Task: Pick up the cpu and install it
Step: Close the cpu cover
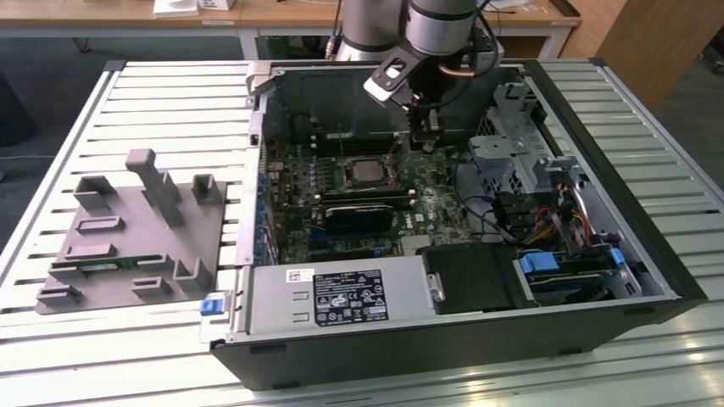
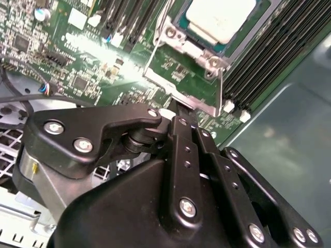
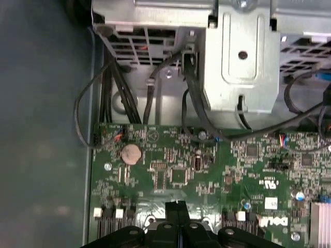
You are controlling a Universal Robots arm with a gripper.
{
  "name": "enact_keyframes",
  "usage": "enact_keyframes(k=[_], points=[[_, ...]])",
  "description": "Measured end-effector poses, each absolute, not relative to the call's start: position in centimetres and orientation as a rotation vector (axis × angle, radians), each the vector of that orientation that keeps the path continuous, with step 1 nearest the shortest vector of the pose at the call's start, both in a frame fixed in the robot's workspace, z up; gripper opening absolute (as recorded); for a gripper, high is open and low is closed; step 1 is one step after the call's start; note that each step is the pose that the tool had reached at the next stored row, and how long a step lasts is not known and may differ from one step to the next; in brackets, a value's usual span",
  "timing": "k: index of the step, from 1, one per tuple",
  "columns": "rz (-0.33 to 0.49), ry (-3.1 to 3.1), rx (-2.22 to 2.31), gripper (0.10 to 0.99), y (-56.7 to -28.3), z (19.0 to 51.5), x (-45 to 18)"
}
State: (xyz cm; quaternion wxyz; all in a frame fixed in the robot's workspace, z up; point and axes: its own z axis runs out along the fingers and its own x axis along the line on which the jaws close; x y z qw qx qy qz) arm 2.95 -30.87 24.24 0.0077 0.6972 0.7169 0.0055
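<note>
The cpu (image 1: 364, 172), a square chip with a silver top, lies flat in its socket on the green motherboard (image 1: 297, 222) inside the open computer case. In the second wrist view the cpu (image 2: 222, 18) sits inside a silver metal socket frame (image 2: 182, 85). My gripper (image 1: 425, 142) hangs low over the board, just to the exterior view's right of the socket. In both wrist views its black fingers are pressed together, with the gripper (image 2: 176, 109) at the frame's edge and the gripper (image 3: 178, 205) just above the board. Nothing shows between them.
A black rectangular module (image 1: 356, 216) lies on the board beside the socket. The power supply (image 1: 328, 297) fills the case's front. A metal drive cage (image 3: 243, 57) and black cables (image 3: 119, 98) crowd one side of the case. A grey fixture (image 1: 125, 237) stands outside, on the slatted table.
</note>
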Motion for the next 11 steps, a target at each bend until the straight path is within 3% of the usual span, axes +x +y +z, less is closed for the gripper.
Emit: enact_keyframes(k=[11], points=[[0.017,2.241,2.180,0.106,-30.9,24.2,1.1]])
